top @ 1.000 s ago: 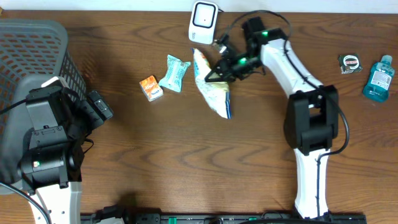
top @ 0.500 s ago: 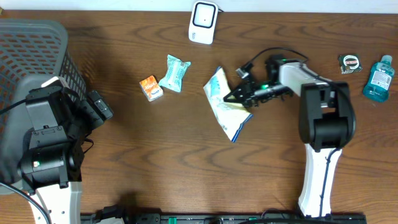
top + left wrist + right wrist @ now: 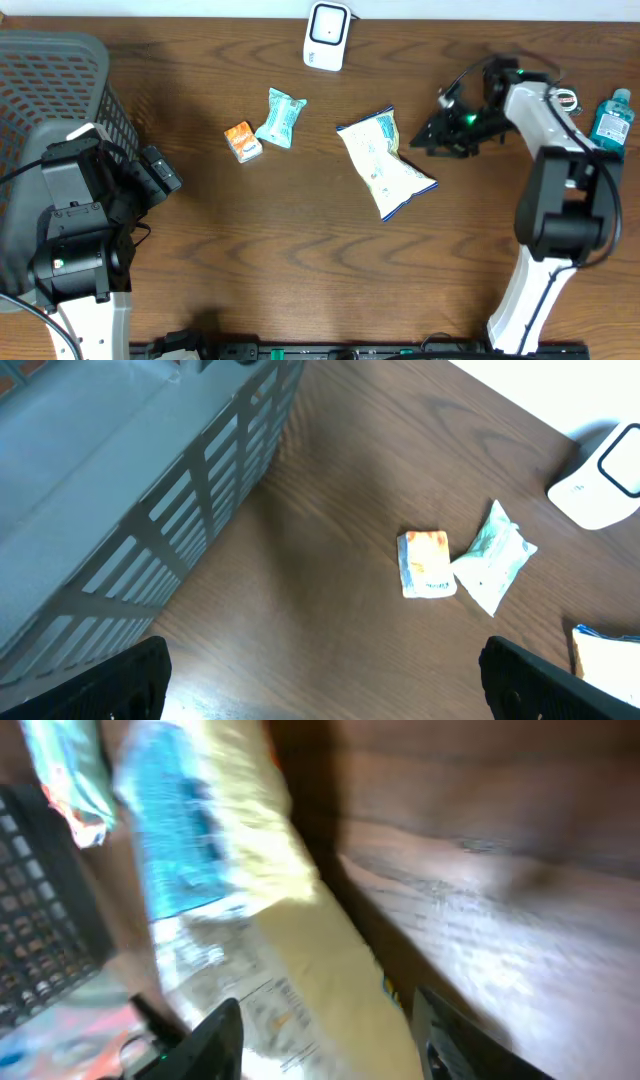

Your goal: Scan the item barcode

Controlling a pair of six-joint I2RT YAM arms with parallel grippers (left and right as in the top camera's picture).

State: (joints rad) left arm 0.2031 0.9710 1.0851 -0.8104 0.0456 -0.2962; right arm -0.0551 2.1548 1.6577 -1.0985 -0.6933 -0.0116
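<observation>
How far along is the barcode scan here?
Looks done: a second ago the right gripper held the snack bag close to the white scanner; now the bag lies flat on the table, away from it. In hand: nothing; the right gripper stands beside the bag, open. Left: the orange packet and the teal packet lie untouched, if they need scanning too; the left gripper waits open by the basket.

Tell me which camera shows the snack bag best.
Overhead: the whole snack bag lies flat in plain view. The right wrist view shows it close and blurred; the left wrist view catches only a corner at its edge.
</observation>
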